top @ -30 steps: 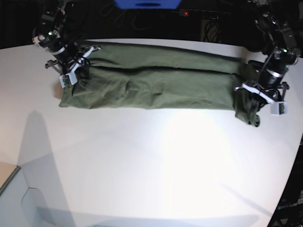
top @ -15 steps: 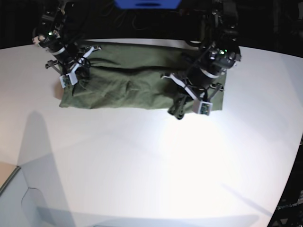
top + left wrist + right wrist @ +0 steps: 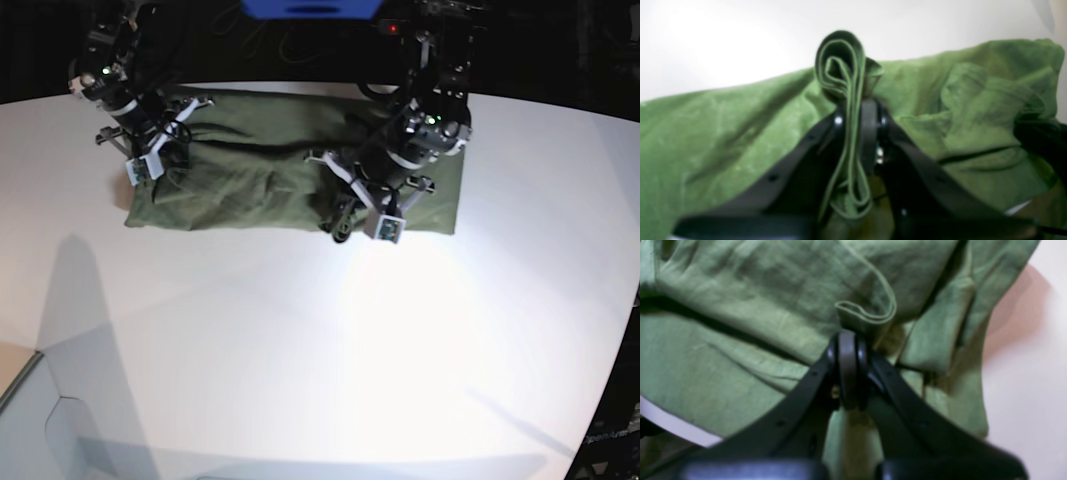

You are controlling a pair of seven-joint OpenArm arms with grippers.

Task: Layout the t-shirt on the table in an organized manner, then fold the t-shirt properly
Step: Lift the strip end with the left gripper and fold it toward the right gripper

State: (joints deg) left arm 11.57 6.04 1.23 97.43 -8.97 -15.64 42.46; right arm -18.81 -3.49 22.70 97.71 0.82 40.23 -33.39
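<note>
Lying along the far side of the table (image 3: 300, 350), the shirt (image 3: 250, 170) formed a long olive band, already folded lengthwise, with its near edge fairly straight and its surface wrinkled. Most of the white tabletop in front of it showed only glare and soft shadows.

The left gripper (image 3: 853, 116) was clamped on a bunch of shirt fabric. In the left wrist view several layers of hem ran between the two black fingers (image 3: 870, 133) and curled into a tight loop just beyond the tips. In the base view that gripper (image 3: 345, 222) hung over the near edge of the shirt, about midway along the band, with the end of the garment doubled over beneath the arm so that the cloth ended in a squared corner on that view's right.

The right gripper (image 3: 847, 343) was fully closed, its fingertips pressed together. A small fold of hem sat at the tips and looped just past them, so it pinched the shirt there, though blur hid how much cloth lay between the pads. In the base view it (image 3: 150, 168) stood at the band's other end, on that view's left, low against the fabric near the far corner.

Both arms were well apart, each over its own part of the shirt.
</note>
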